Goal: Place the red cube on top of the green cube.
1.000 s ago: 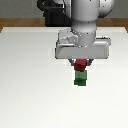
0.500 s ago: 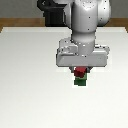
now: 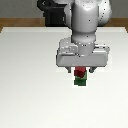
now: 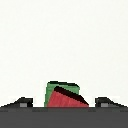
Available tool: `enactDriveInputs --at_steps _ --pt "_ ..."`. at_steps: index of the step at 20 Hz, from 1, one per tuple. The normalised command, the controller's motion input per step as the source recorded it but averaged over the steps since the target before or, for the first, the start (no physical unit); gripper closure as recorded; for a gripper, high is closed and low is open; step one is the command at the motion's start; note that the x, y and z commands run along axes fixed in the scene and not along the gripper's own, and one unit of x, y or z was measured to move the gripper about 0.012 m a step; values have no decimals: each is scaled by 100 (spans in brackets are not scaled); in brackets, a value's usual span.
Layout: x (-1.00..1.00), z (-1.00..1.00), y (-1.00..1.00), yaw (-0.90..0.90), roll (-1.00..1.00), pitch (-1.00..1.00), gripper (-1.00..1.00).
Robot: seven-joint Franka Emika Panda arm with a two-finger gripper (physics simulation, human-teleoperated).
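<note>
The red cube [image 3: 79, 73] rests on top of the green cube [image 3: 80, 82] in the middle of the white table, turned a little relative to it. My gripper [image 3: 80, 70] hangs directly over the stack and is open, one finger on each side of the red cube and apart from it. In the wrist view the red cube [image 4: 66, 99] covers most of the green cube [image 4: 61, 87]. The dark fingertips [image 4: 23, 102] stand wide apart, with visible gaps to the red cube, and the gripper [image 4: 64, 102] holds nothing.
The white table [image 3: 25, 90] spreads around the stack. A dark robot base [image 3: 55, 17] sits at the far edge behind the arm.
The gripper came down with the red cube until it sat on the green cube. The fingers have since spread away from the red cube.
</note>
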Motion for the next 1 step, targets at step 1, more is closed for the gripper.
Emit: enactDriveInputs --at_steps 1 --pt "0 0 0 0 0 0 -100"
